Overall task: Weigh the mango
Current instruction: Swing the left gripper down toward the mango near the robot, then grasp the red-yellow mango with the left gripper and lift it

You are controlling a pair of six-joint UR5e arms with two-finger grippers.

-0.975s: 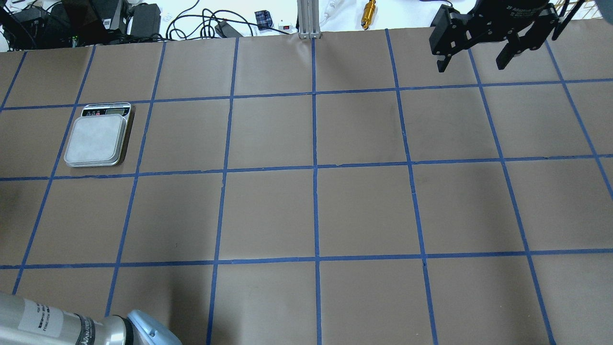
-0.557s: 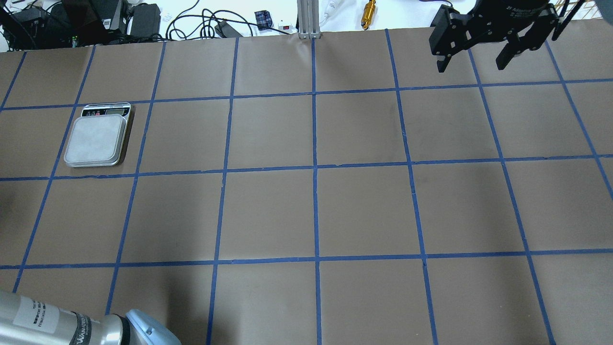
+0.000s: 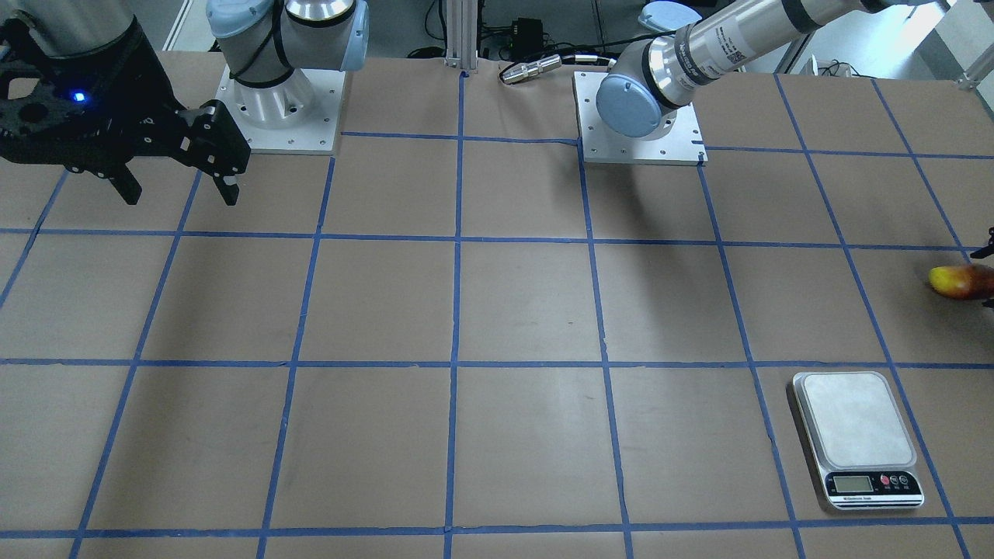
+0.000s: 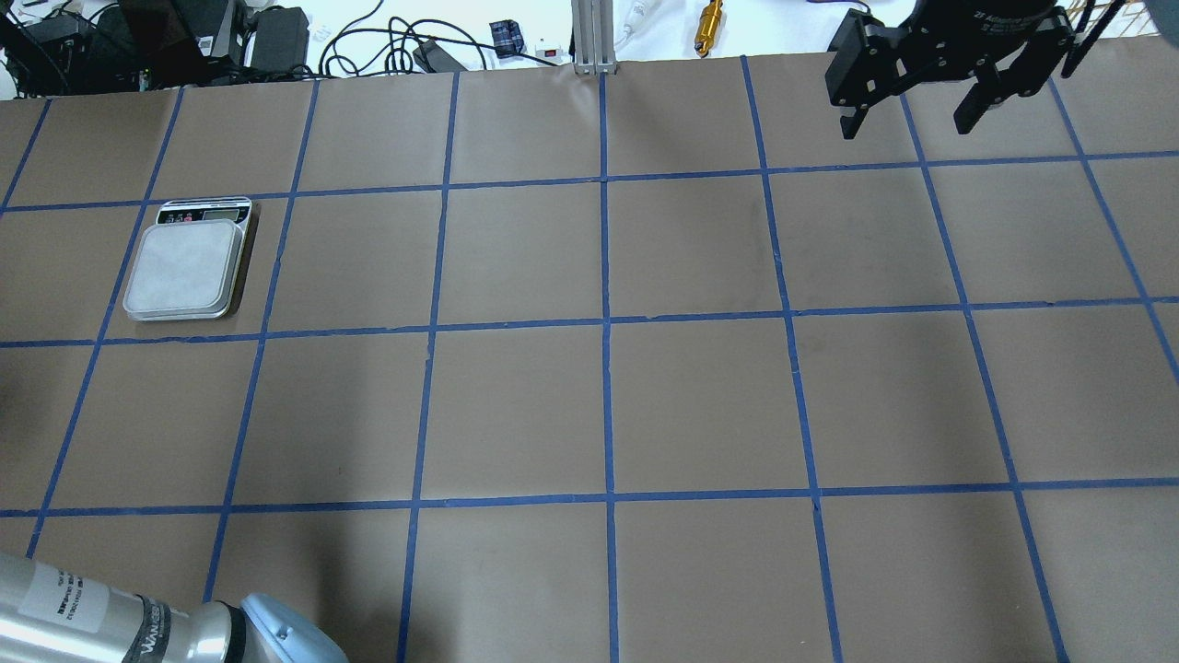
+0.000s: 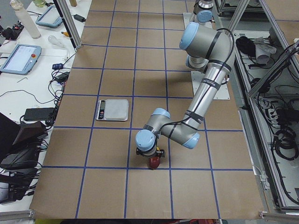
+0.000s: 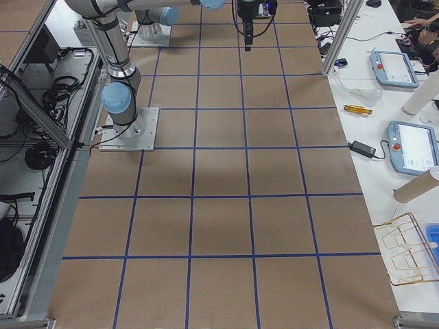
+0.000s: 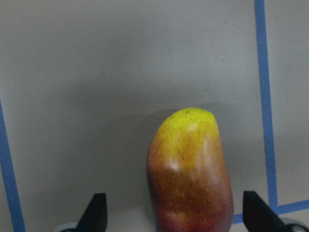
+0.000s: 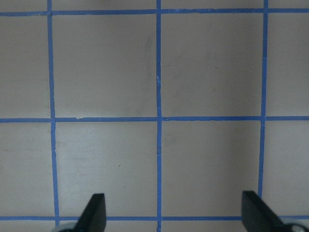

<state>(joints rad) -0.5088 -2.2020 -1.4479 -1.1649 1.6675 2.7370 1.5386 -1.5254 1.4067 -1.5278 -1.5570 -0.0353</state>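
The mango, red-orange with a yellow end, lies on the brown paper at the table's left end; it also shows in the front view and the left side view. My left gripper is open, with one finger on each side of the mango and a gap on both sides. The scale, with its silver platform bare, stands about one grid square away. My right gripper is open and empty, high over the far right of the table.
The table is covered in brown paper with a blue tape grid. Two arm bases stand on the robot's side. An aluminium post, cables and a gold cylinder lie beyond the far edge.
The left arm's segment at the bottom left of the overhead view has shifted slightly. The right gripper has not moved. The scale has not moved.
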